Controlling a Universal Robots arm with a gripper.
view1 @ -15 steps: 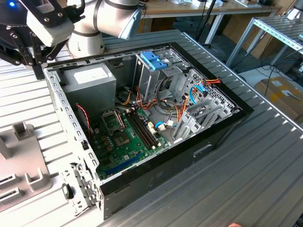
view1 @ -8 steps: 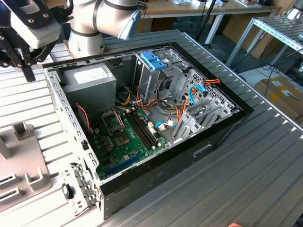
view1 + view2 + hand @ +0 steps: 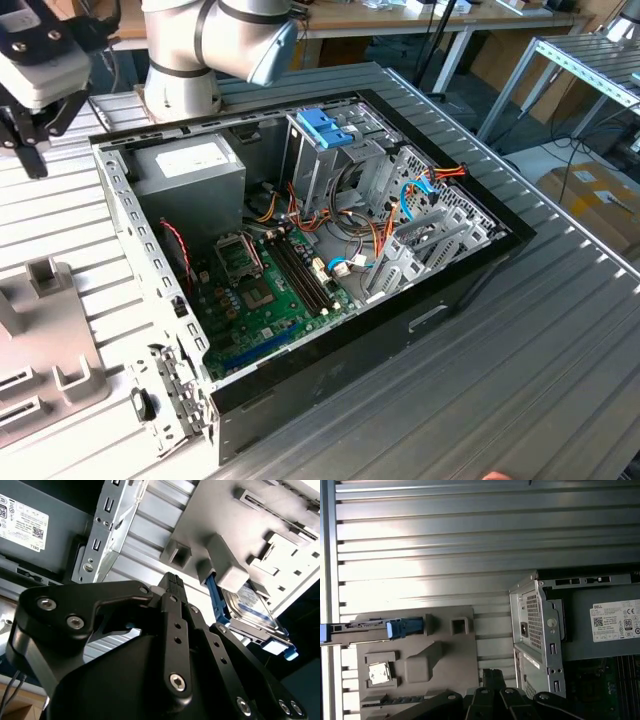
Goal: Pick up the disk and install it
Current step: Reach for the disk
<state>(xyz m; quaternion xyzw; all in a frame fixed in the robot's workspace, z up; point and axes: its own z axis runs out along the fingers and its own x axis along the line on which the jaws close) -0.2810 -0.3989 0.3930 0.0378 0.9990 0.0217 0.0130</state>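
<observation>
Biggest thing we've got is the ribbed metal table [image 3: 560, 330], with lots of bare room on the exterior view's right. The open computer case [image 3: 330, 355] lies on it, crammed with a green board [image 3: 265, 300], a grey power box [image 3: 190, 165] and a metal cage [image 3: 325, 150] with a blue top. Beside the case sits a matte grey plastic holder [image 3: 60, 350]. The disk [image 3: 252, 611] stands on edge in it, blue frame showing. The gripper [image 3: 38, 135] hangs above the table near both. It's closed.
</observation>
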